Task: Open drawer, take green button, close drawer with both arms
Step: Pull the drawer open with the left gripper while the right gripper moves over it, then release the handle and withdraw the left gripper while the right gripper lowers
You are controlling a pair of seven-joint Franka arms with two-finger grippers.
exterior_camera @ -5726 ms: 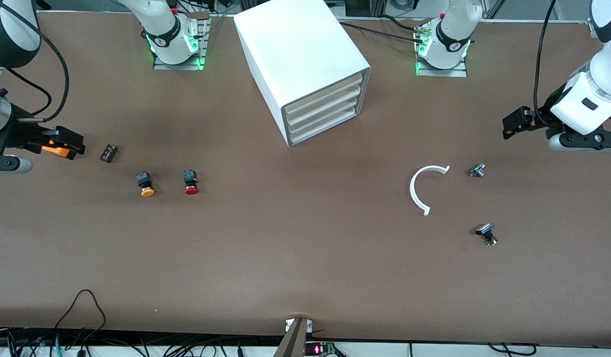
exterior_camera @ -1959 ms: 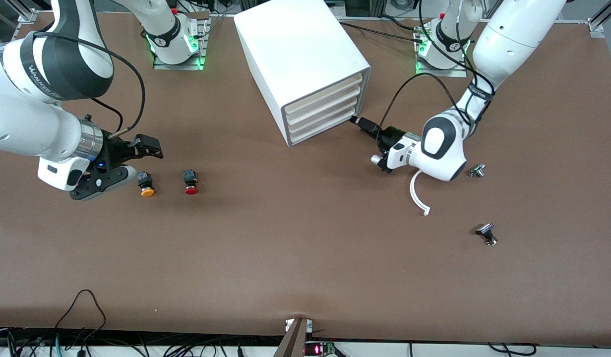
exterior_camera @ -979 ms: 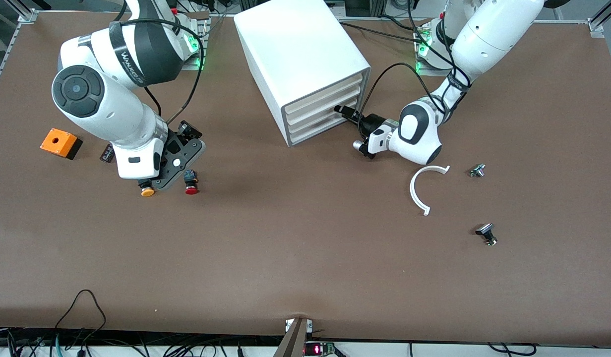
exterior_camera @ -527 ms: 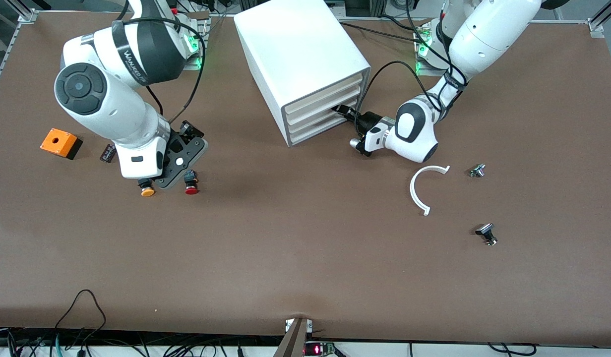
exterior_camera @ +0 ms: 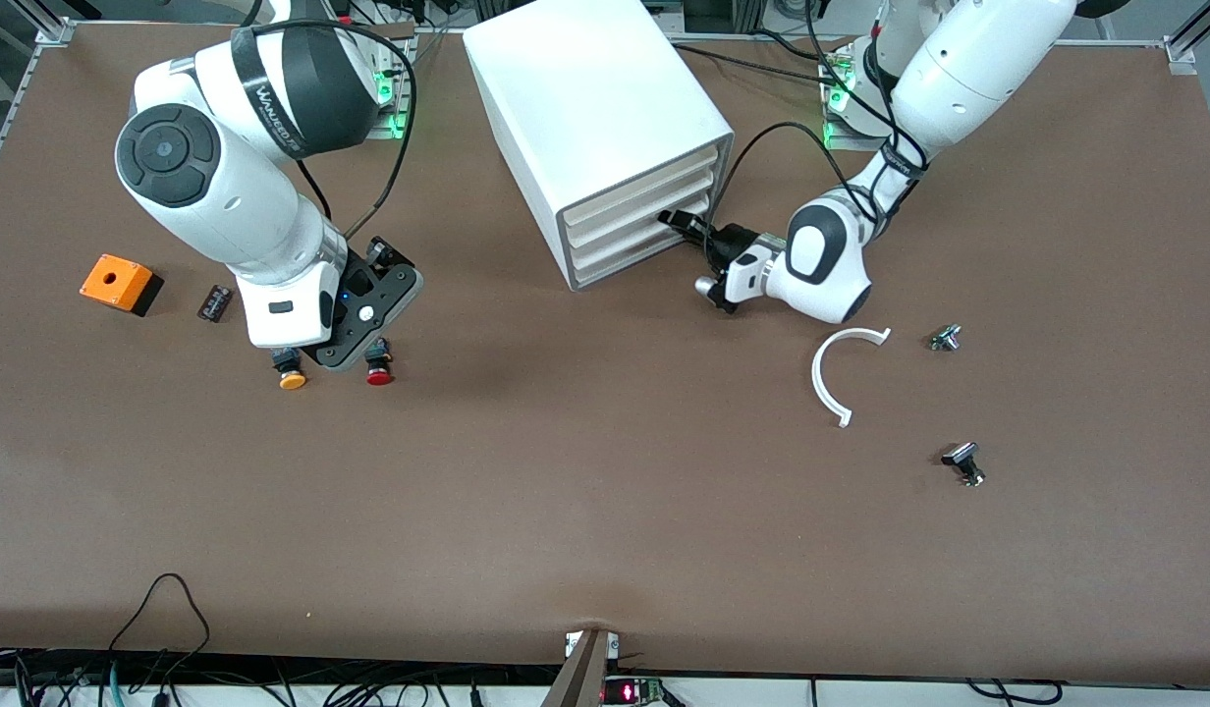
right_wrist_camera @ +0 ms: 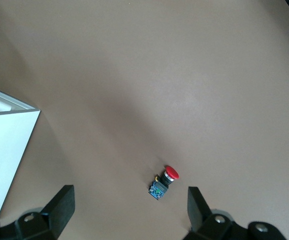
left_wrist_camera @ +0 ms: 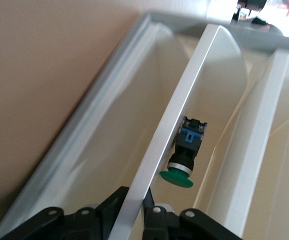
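Left gripper [exterior_camera: 676, 218] was clamped on the front lip of the drawer [left_wrist_camera: 157, 150]; green button [left_wrist_camera: 183, 159] lay inside, just past its fingertips. Right gripper [right_wrist_camera: 129, 207], jaws wide, empty, hovered over red button [right_wrist_camera: 164, 180]

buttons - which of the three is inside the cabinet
The green-capped button, lying in the drawer that the left gripper is shut on. The orange-capped button and red-capped button lie out on the table.

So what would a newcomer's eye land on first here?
Probably the white cabinet mid-table, with the left gripper shut on a lower drawer front; the green button lies inside. The right gripper hangs open over the red-capped button.
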